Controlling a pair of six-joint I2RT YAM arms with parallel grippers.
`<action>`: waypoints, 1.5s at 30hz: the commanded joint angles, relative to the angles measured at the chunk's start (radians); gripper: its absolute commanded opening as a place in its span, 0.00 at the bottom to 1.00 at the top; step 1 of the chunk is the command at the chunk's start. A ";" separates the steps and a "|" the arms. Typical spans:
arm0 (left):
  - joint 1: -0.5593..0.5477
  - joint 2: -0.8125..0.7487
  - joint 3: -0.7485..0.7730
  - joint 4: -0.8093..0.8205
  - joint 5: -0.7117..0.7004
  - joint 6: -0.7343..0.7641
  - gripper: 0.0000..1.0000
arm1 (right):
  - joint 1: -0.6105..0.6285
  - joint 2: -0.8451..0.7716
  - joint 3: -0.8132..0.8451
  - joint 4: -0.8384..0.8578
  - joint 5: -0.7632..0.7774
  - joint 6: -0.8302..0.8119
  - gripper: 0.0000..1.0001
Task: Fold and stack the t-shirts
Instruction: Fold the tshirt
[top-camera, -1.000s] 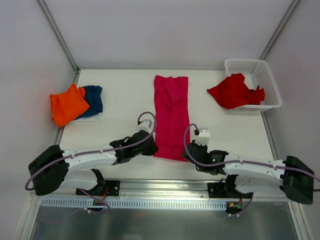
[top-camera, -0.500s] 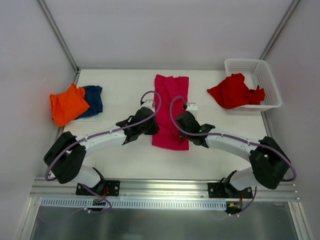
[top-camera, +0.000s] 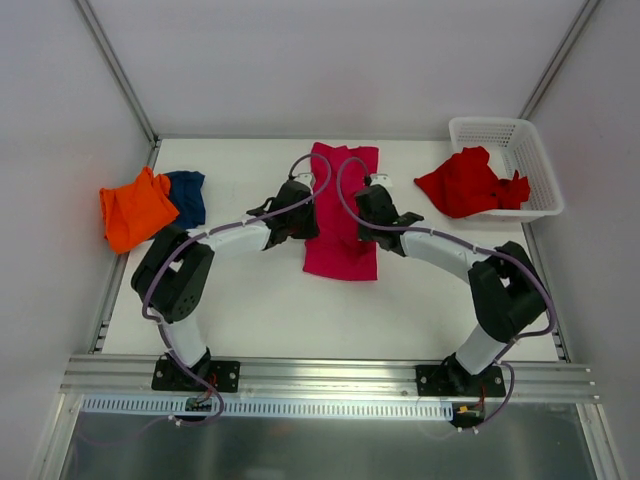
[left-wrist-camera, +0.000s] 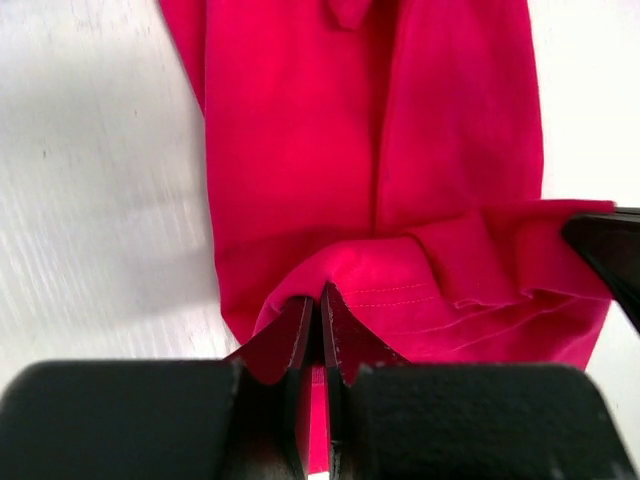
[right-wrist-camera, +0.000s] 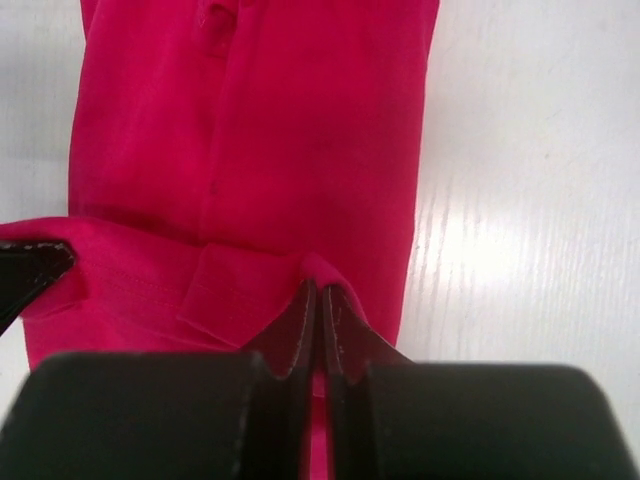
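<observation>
I'm looking down on a white table (top-camera: 250, 310), matte, with faint grain and a soft glare (right-wrist-camera: 500, 240) showing in the right wrist view. The light is even, the shadows weak. A plain white back wall (top-camera: 330, 60), left wall (top-camera: 50, 130) and right wall (top-camera: 600, 150) box it in. Two grey struts, left strut (top-camera: 115, 65) and right strut (top-camera: 560, 55), slant up from the far corners. At the near edge an aluminium rail (top-camera: 330, 375) spans the width, with a perforated strip (top-camera: 300, 405) just below it, then a dull grey panel (top-camera: 330, 445).
</observation>
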 joint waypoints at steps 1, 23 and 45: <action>0.039 0.056 0.087 0.002 0.060 0.056 0.00 | -0.039 0.006 0.074 0.000 -0.034 -0.055 0.00; 0.142 0.180 0.273 -0.011 0.135 0.062 0.00 | -0.151 0.127 0.198 -0.035 -0.068 -0.101 0.00; 0.257 0.366 0.618 -0.050 0.226 0.027 0.99 | -0.285 0.446 0.684 -0.129 -0.153 -0.159 0.73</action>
